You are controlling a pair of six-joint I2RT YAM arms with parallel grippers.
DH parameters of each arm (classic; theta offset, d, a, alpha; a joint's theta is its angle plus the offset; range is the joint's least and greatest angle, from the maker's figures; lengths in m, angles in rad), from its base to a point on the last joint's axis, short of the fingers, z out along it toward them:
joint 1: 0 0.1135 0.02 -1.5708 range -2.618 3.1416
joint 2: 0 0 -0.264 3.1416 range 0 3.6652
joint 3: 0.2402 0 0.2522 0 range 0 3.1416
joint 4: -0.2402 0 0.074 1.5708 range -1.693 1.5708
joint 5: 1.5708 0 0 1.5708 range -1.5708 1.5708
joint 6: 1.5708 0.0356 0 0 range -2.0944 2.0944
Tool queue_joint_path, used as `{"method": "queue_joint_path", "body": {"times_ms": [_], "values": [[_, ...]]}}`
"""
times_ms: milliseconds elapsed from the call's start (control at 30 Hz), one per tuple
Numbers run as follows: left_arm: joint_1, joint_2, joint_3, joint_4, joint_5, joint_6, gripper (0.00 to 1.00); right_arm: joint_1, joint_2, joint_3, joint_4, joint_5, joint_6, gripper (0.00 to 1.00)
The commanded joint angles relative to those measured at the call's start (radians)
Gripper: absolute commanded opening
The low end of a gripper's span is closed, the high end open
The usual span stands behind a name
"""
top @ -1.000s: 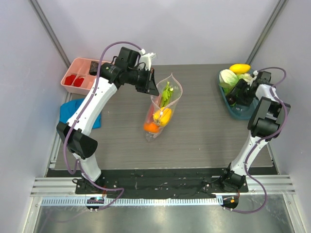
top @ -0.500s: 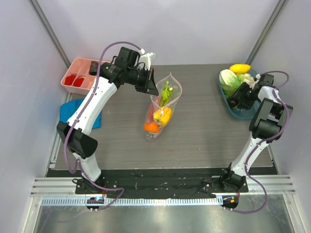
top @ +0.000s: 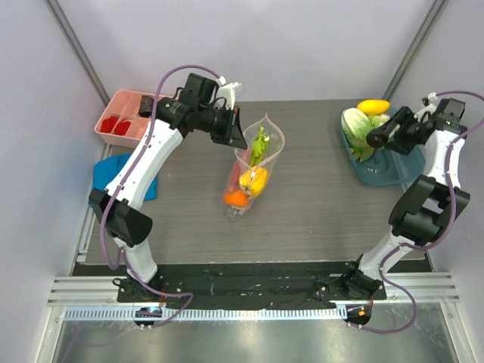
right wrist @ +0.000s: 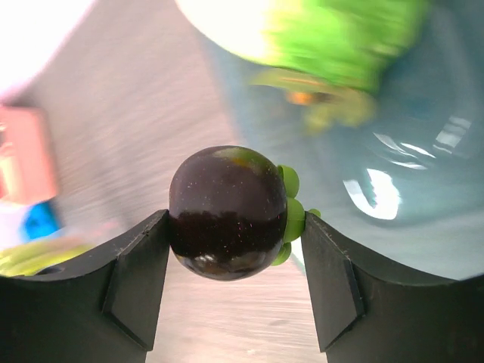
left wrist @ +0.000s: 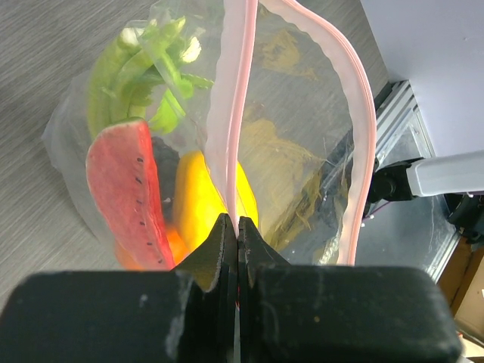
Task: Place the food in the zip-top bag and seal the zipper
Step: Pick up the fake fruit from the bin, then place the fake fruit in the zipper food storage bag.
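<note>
Left gripper [left wrist: 237,227] clamped on the pink zipper [left wrist: 234,113], bag [top: 266,128] mid-table [top: 318,204], four foods [top: 253,180] I count inside, watermelon slice [left wrist: 125,197] clear only from my left wrist, right gripper [right wrist: 234,227] clasping one dark fruit [right wrist: 223,204] over the blue tray [top: 387,172].

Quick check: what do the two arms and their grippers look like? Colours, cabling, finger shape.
The left arm and right arm match: white links, black joint housings, black wrists. A purple cable loops along each arm. The left gripper has matte black fingers tapering to wedge tips. The right gripper has the same black fingers with flat inner faces. No markings are visible.
</note>
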Motion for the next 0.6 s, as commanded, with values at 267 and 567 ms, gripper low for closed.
{"method": "queue_joint_path", "body": {"times_ms": [267,567], "values": [[0.004,0.012,0.04,0.007,0.036,-0.011,0.0,0.432,-0.142,0.288,0.186,-0.279,0.121,0.32],[0.006,0.012,0.071,-0.022,0.03,0.008,0.0,0.725,-0.208,0.267,0.177,-0.147,-0.099,0.33]]}}
